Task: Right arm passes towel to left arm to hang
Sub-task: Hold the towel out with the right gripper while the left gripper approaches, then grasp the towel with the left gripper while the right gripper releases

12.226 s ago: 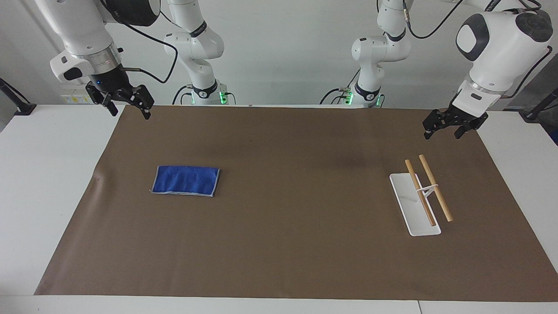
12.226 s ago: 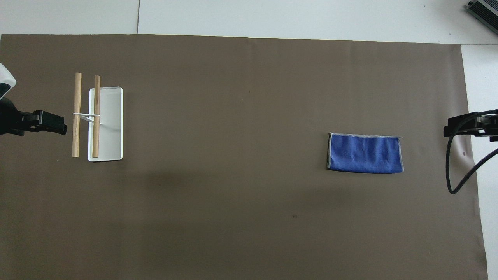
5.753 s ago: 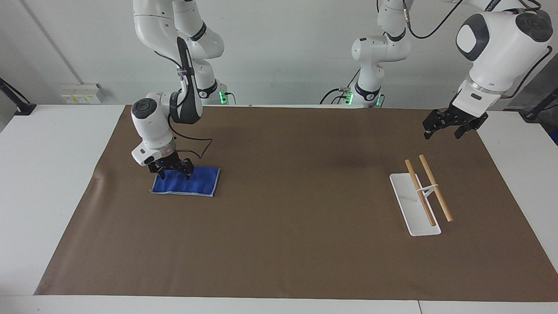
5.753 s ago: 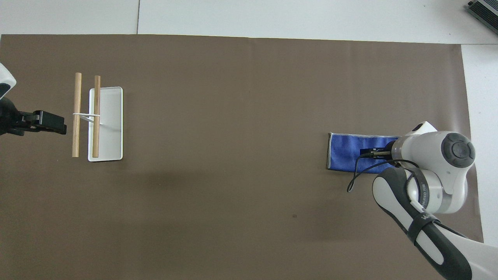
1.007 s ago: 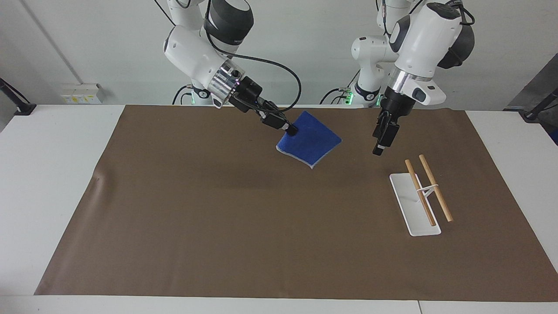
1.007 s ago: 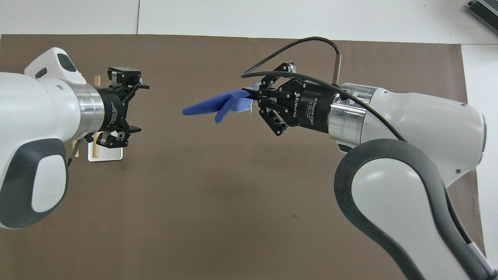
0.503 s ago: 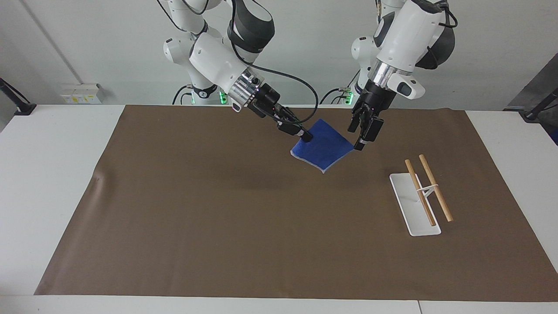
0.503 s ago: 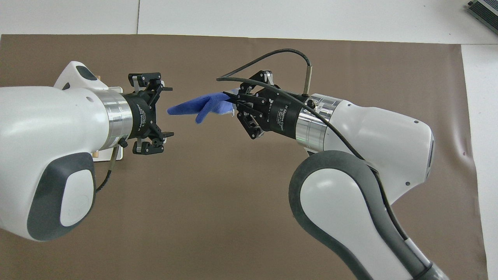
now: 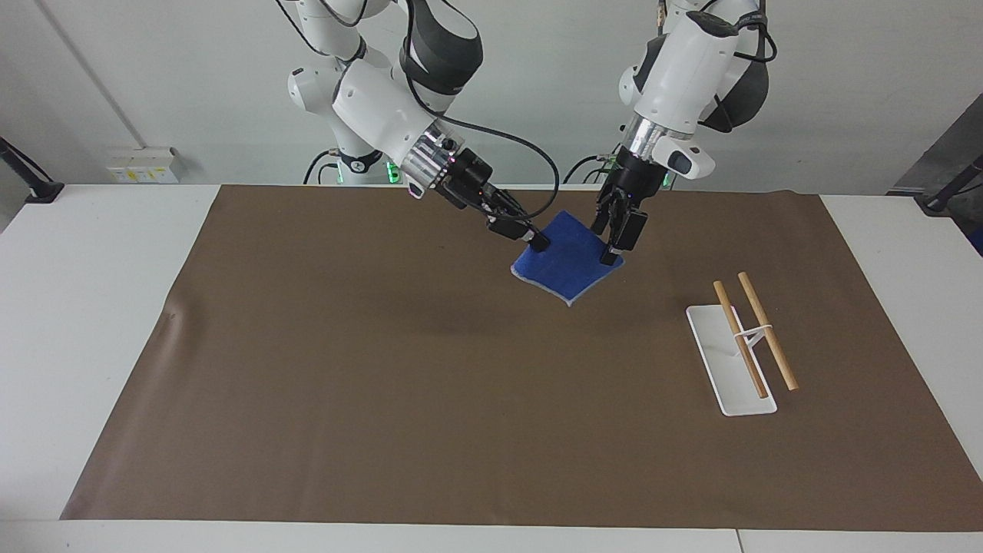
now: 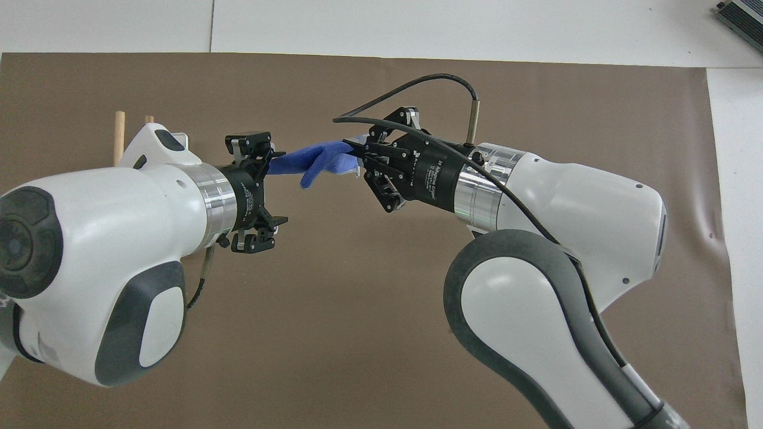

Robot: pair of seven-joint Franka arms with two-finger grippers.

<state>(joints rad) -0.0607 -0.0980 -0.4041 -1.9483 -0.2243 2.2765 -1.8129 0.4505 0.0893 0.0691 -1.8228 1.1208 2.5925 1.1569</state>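
My right gripper [image 9: 537,242] is shut on one corner of the blue towel [image 9: 570,261] and holds it up in the air over the middle of the brown mat. The towel hangs out flat from it toward the left arm's end of the table. My left gripper [image 9: 607,244] is open, its fingers on either side of the towel's free corner. In the overhead view the towel [image 10: 310,161] stretches from the right gripper [image 10: 357,156] into the open left gripper [image 10: 262,192], close to one finger.
A white tray [image 9: 722,376] with two wooden bars [image 9: 756,330] stands on the brown mat [image 9: 384,384] at the left arm's end. In the overhead view the left arm hides most of it; the tips of both bars show.
My left gripper has moved in toward the right gripper, and its open fingers now straddle the towel's free corner. The right gripper now holds the towel and has moved a long way.
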